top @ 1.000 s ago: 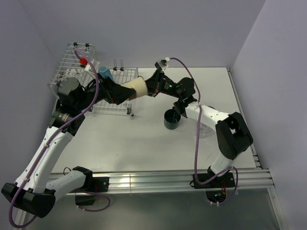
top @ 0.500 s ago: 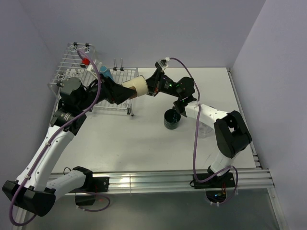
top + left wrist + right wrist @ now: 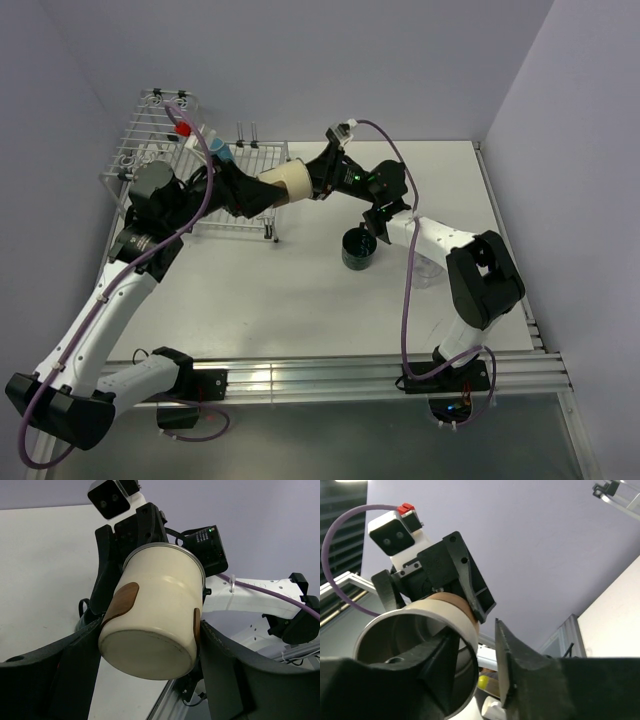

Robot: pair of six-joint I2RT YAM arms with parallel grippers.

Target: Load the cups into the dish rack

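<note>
Cup (image 3: pixel 159 611) hangs at the dish rack's (image 3: pixel 148 128) right edge, left claw (image 3: pixel 260 192) grasping it; right claw (image 3: pixel 311 179) straddles its rim, released.

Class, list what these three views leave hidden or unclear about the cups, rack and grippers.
- Top view: the left arm covers part of the dish rack; only a sliver of the light-blue mug shows.
- Top view: the right arm hides part of the clear tumbler.
- Right wrist view: whether the right gripper grips the rim of the tan cup is unclear.
- Lavender tumbler: seen in no view.
</note>
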